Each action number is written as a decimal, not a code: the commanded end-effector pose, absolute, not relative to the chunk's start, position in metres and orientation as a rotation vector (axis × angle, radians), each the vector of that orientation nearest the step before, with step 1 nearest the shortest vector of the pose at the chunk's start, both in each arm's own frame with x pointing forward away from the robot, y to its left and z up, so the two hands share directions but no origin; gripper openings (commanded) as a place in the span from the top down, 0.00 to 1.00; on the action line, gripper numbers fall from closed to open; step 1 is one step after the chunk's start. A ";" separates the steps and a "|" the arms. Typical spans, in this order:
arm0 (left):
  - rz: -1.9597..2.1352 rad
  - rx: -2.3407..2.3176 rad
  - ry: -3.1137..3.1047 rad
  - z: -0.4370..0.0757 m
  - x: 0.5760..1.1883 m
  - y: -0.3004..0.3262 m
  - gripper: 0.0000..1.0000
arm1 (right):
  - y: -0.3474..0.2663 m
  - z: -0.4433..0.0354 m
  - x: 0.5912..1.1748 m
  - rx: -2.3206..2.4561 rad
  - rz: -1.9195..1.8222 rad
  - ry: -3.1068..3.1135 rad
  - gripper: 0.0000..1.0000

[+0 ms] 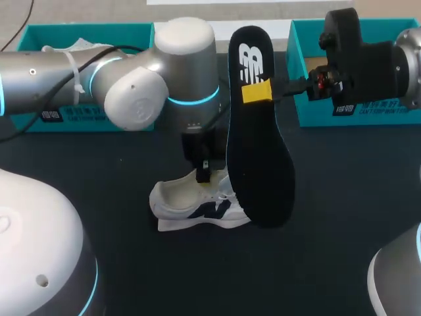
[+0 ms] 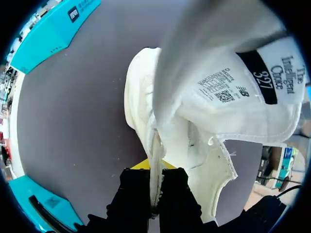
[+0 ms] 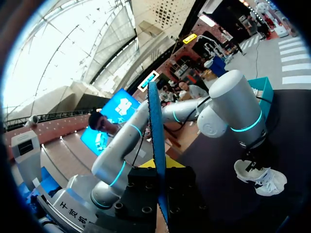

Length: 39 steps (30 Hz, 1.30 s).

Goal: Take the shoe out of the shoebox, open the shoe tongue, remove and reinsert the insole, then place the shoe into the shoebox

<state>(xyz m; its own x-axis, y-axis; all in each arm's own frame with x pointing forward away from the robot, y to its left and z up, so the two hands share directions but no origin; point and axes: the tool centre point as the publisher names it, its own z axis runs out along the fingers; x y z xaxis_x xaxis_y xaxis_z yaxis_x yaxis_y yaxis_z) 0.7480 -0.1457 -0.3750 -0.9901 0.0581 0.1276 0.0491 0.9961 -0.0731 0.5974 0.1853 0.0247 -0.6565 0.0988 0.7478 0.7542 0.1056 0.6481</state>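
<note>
shoe (image 1: 197, 209) is out of the box and sitting mid-table, so step one is done. the tongue (image 2: 233, 73) is flipped right back, opening wide, so that one is ticked too. and the insole (image 1: 260, 151) is out! the right gripper (image 1: 258, 92) has it pinched near the heel end, fingers pressed onto it from both sides. it hangs in the air just right of the shoe, with its toe end down near the shoe's front. over on the other side, the left gripper (image 2: 154, 194) is clamped on a thin edge of the upper by the lace row, pinning the shoe to the dark table (image 1: 85, 191). what's left, by my reckoning: feed that insole back in, then return the shoe to the box, so we're roughly halfway. now the containers: two teal box halves sit at the far edge. the left teal box (image 1: 85, 33) holds something white (image 1: 77, 45), maybe packing paper or a second shoe, hard to call from here. the right teal box (image 1: 368, 112) is largely masked by the right arm, and i can't tell what, if anything, is inside.
</note>
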 end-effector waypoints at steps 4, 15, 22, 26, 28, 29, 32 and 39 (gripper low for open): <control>-0.081 -0.719 -2.655 -0.351 0.765 -0.146 1.00 | 0.190 0.026 0.601 -0.831 -1.586 -1.858 1.00; 0.032 -1.406 -2.370 -0.322 0.760 -0.138 1.00 | 0.190 0.026 0.601 -0.831 -1.586 -1.858 1.00; 0.020 -1.331 -2.466 -0.319 0.757 -0.141 1.00 | 0.190 0.026 0.601 -0.831 -1.586 -1.858 1.00; 0.020 -1.331 -2.466 -0.319 0.757 -0.141 1.00 | 0.190 0.026 0.601 -0.831 -1.586 -1.858 1.00; 0.020 -1.331 -2.466 -0.319 0.757 -0.141 1.00 | 0.190 0.026 0.601 -0.831 -1.586 -1.858 1.00; 0.020 -1.331 -2.466 -0.319 0.757 -0.141 1.00 | 0.190 0.026 0.601 -0.831 -1.586 -1.858 1.00; -0.030 -1.615 -2.245 -0.322 0.753 -0.148 1.00 | 0.190 0.026 0.601 -0.831 -1.586 -1.858 1.00; -0.274 -1.885 -2.003 -0.324 0.753 -0.173 1.00 | 0.190 0.026 0.601 -0.831 -1.586 -1.858 1.00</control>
